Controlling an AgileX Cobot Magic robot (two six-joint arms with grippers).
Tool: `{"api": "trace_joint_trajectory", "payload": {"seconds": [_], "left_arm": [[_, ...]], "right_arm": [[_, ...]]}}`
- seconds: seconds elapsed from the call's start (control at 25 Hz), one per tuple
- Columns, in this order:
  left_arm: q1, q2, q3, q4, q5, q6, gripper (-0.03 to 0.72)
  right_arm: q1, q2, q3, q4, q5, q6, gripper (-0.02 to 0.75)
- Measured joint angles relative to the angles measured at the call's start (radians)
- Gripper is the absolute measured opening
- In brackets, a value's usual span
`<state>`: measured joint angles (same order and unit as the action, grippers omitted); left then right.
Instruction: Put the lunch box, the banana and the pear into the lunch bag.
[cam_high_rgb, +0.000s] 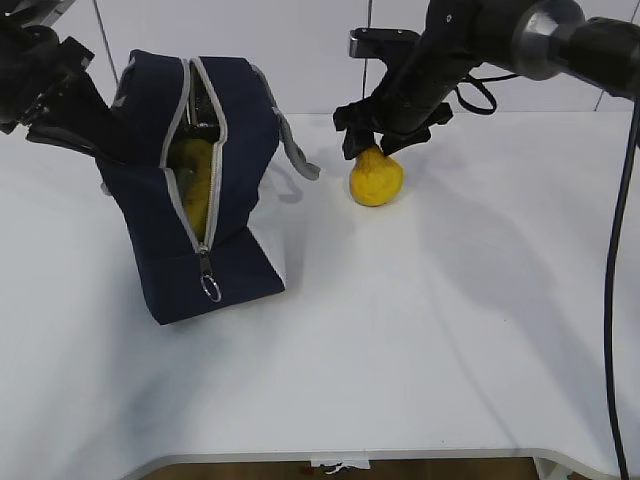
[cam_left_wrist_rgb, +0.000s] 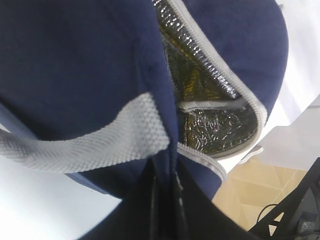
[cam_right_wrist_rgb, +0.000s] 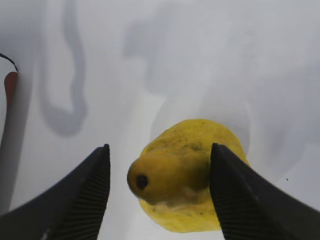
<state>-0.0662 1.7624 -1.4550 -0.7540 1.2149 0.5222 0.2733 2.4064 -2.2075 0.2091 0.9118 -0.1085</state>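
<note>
The navy lunch bag (cam_high_rgb: 195, 190) stands tilted at the left with its zipper open. The banana (cam_high_rgb: 195, 180) shows yellow inside the opening. My left gripper (cam_left_wrist_rgb: 167, 165) is shut on the bag's fabric edge beside a grey handle (cam_left_wrist_rgb: 85, 145), and the silvery lining (cam_left_wrist_rgb: 210, 115) shows in the left wrist view. The yellow pear (cam_high_rgb: 376, 178) stands on the table at the middle. My right gripper (cam_right_wrist_rgb: 157, 167) is open just above it, with the pear's neck (cam_right_wrist_rgb: 165, 175) between the two fingers. The lunch box is not visible.
The white table (cam_high_rgb: 450, 330) stretches around the bag and the pear. A metal ring pull (cam_high_rgb: 210, 289) hangs at the bag's lower front. The table's front edge (cam_high_rgb: 340, 455) is near the bottom of the exterior view.
</note>
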Motion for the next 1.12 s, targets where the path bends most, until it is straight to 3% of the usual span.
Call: {"api": "trace_joint_trajectory", "payload": {"seconds": [0.24, 0.6, 1.12], "left_arm": [[0.0, 0.0, 0.0, 0.0, 0.0, 0.0, -0.006], [0.0, 0.0, 0.0, 0.0, 0.0, 0.0, -0.006], [0.0, 0.0, 0.0, 0.0, 0.0, 0.0, -0.006]], "right_arm": [[0.0, 0.0, 0.0, -0.016, 0.0, 0.0, 0.435], [0.0, 0.0, -0.01, -0.046, 0.02, -0.002, 0.287], [0.0, -0.063, -0.115, -0.05, 0.209, -0.003, 0.258]]}}
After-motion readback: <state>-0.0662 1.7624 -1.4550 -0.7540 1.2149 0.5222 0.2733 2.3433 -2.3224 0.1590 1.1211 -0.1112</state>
